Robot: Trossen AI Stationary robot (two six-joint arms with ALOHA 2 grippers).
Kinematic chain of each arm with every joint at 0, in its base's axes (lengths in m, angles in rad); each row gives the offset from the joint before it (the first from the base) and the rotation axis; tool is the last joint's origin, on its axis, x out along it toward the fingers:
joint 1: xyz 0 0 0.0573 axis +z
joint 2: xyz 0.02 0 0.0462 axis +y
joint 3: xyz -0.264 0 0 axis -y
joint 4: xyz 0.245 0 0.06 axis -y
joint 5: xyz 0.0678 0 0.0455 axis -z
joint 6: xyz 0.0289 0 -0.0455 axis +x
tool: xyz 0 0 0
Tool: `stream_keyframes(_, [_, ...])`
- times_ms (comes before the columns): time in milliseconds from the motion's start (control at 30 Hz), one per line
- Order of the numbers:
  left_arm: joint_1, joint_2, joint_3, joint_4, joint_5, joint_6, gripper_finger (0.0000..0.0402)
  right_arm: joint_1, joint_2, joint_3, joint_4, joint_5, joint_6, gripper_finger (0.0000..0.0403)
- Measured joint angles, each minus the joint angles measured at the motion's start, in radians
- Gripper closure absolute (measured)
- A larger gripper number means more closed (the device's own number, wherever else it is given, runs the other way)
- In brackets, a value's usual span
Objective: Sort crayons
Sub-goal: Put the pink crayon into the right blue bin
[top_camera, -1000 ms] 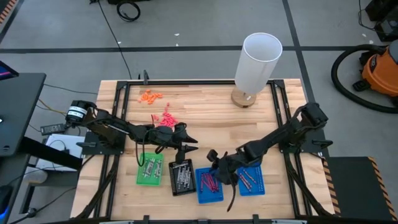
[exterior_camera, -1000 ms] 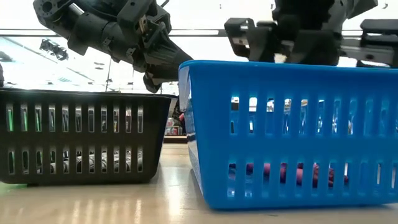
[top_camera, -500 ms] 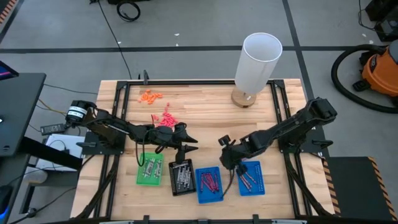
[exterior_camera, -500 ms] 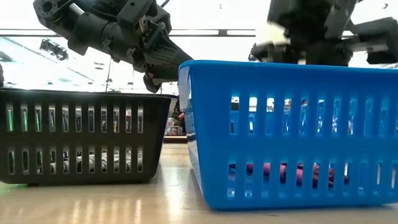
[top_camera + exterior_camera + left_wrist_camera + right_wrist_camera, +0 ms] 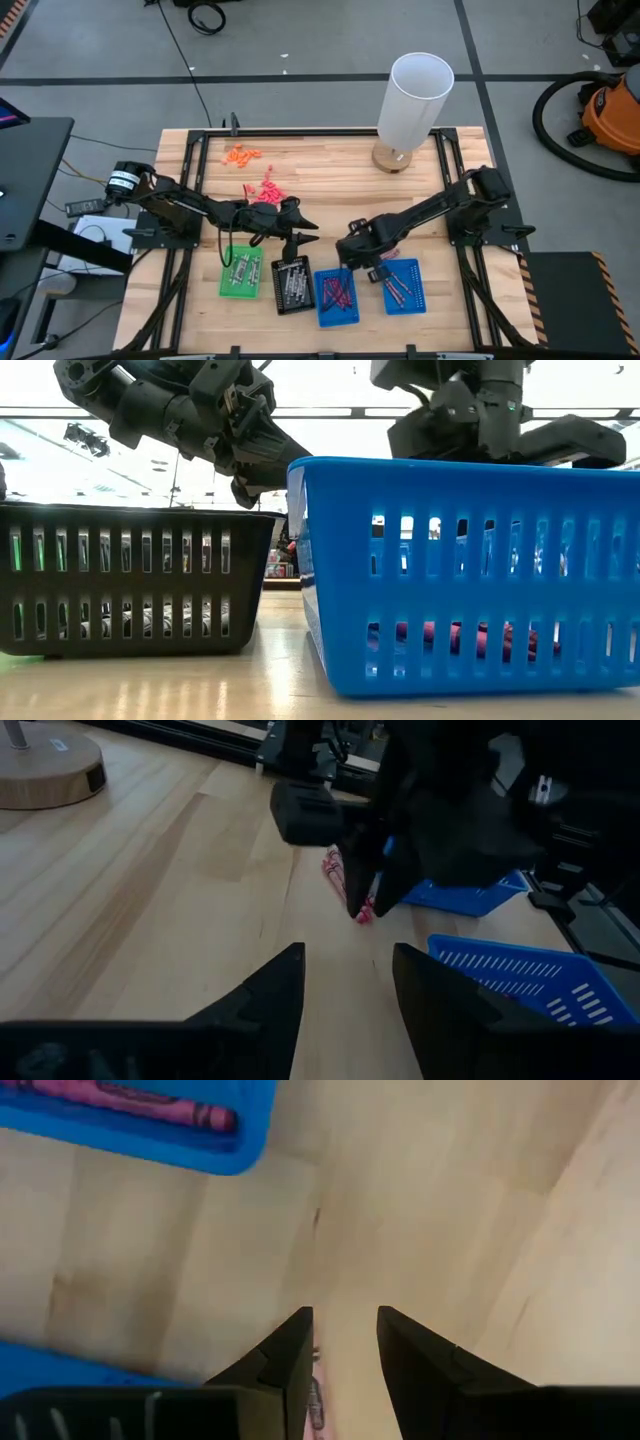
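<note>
Four small trays stand in a row near the table's front edge. Grey crayons lie in the green tray (image 5: 240,272) and the black tray (image 5: 292,285). Magenta crayons (image 5: 338,292) lie in the left blue tray (image 5: 322,310) and in the right blue tray (image 5: 412,300). My right gripper (image 5: 348,260) points straight down over bare wood just beyond the blue trays, open, nothing between its fingers (image 5: 345,1340). A few pink crayons (image 5: 362,910) lie on the wood by its fingertips. My left gripper (image 5: 305,232) hangs open above the black tray's far end.
Small orange pieces (image 5: 242,155) and pink-red pieces (image 5: 266,190) lie in two heaps at the far left of the table. A tall white cylinder on a round wooden base (image 5: 408,105) stands at the far edge. Bare wood lies between it and the trays.
My right gripper has drawn back from above the left blue tray toward the far edge, then come part of the way back. Its wrist has rolled and it has tipped from slanting to pointing straight down over the bare wood.
</note>
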Motion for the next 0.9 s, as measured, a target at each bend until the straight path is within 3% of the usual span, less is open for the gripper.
stream_keyframes(300, [0.000,0.000,0.000,-0.006,0.000,0.002,0.0237,0.000,0.139,0.111,-0.156,-0.001,-0.015,0.0281])
stream_keyframes(900, [0.000,0.000,0.000,-0.015,0.000,0.002,0.0237,0.002,0.110,0.113,-0.194,-0.020,-0.021,0.0281])
